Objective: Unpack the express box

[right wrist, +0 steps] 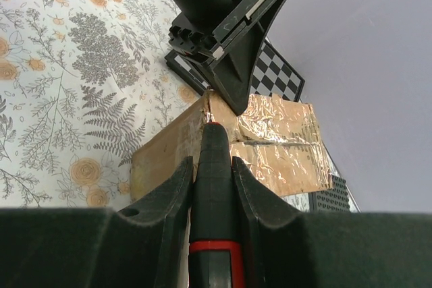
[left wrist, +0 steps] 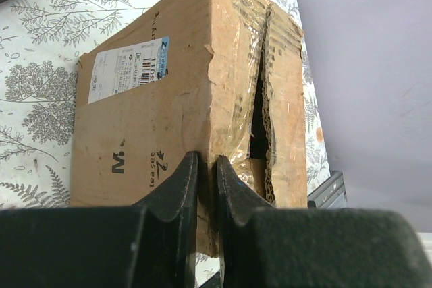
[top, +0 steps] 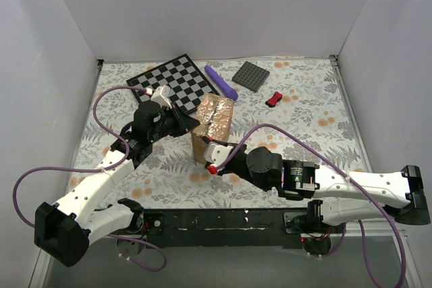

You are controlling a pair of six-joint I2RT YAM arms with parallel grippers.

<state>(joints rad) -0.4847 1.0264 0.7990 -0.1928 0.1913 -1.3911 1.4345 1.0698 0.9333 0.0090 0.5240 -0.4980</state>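
The box (top: 214, 121) stands near the middle of the table (top: 324, 109), between your two arms. Your left gripper (left wrist: 206, 163) has its jaws almost together, the tips at the edge where the side meets the taped top. They pinch the cardboard there. Your right gripper (right wrist: 212, 166) is closed around a black tool (right wrist: 214, 200) with a red band, and its tip touches the top edge of the box.

I judge the box light and rather soft: the cardboard is creased, so it may slide or dent under a push. The tape (right wrist: 277, 123) looks glossy and slippery, and the seam (left wrist: 260, 112) gapes. Take hold at a flap edge beside this gap and brace the side.
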